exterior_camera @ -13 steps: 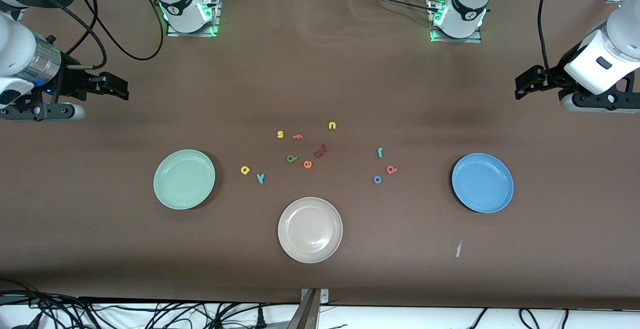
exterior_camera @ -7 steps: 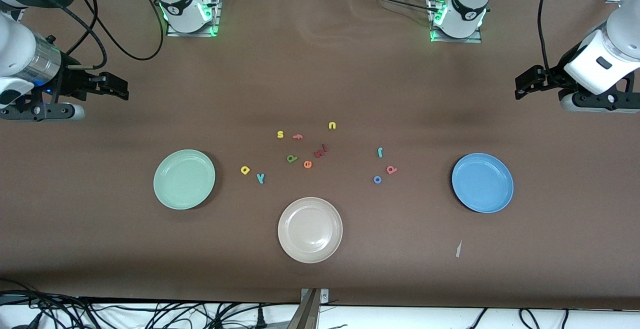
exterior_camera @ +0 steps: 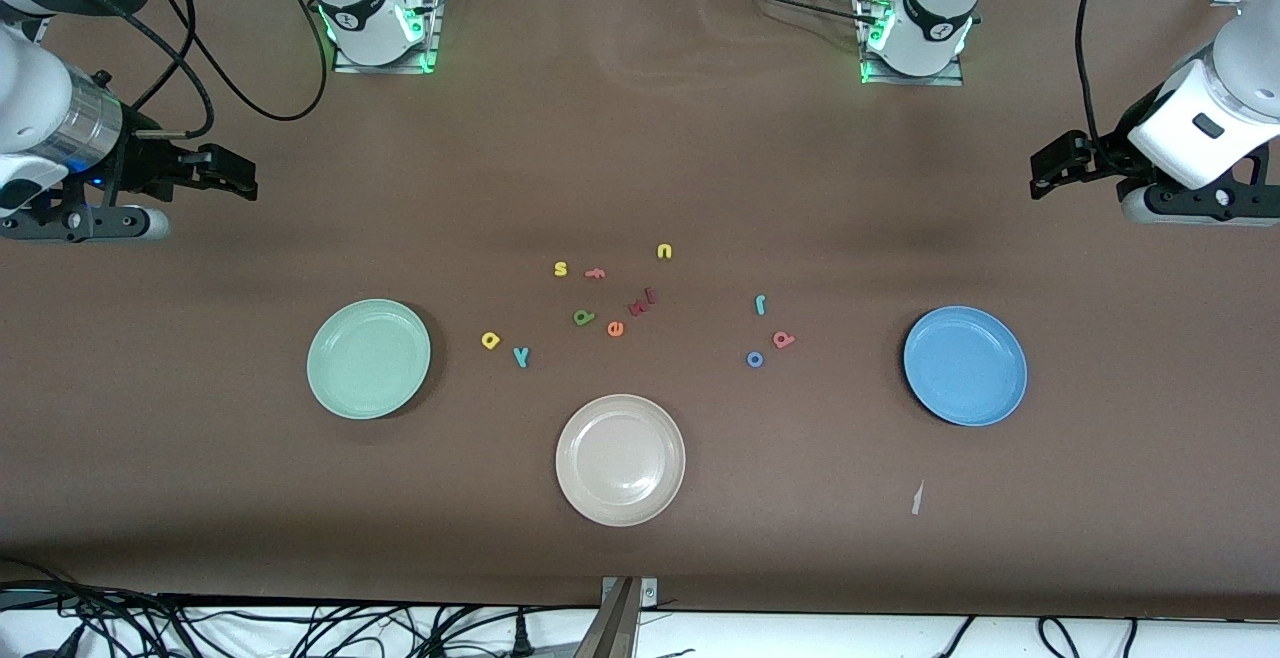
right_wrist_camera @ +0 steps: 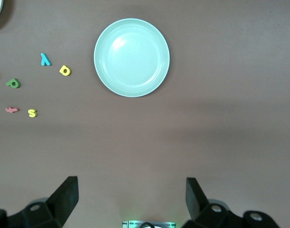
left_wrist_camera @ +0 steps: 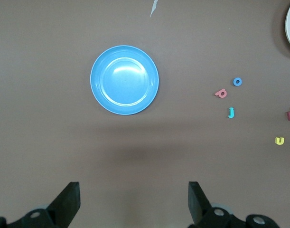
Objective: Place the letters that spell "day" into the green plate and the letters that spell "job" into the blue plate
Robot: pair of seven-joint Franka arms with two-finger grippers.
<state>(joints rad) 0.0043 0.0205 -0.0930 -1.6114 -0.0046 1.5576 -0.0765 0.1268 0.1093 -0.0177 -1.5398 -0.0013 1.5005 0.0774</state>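
Observation:
The green plate (exterior_camera: 368, 359) (right_wrist_camera: 131, 57) lies toward the right arm's end of the table, the blue plate (exterior_camera: 965, 365) (left_wrist_camera: 125, 80) toward the left arm's end. Both are empty. Beside the green plate lie the yellow a (exterior_camera: 490, 340) and teal y (exterior_camera: 521, 356), with the dark green d (exterior_camera: 584, 317) nearer the table's middle. The teal j (exterior_camera: 760, 305), pinkish b (exterior_camera: 783, 340) and blue o (exterior_camera: 755, 359) lie together beside the blue plate. My right gripper (exterior_camera: 235, 178) (right_wrist_camera: 131, 197) and left gripper (exterior_camera: 1045, 173) (left_wrist_camera: 134, 199) hang open and empty over bare table at their ends, waiting.
A beige plate (exterior_camera: 620, 459) sits nearest the front camera, midway between the two plates. A yellow s (exterior_camera: 560, 269), pink f (exterior_camera: 595, 274), yellow u (exterior_camera: 664, 252), orange e (exterior_camera: 615, 329) and dark red letters (exterior_camera: 640, 302) lie in the middle. A paper scrap (exterior_camera: 916, 498) lies near the blue plate.

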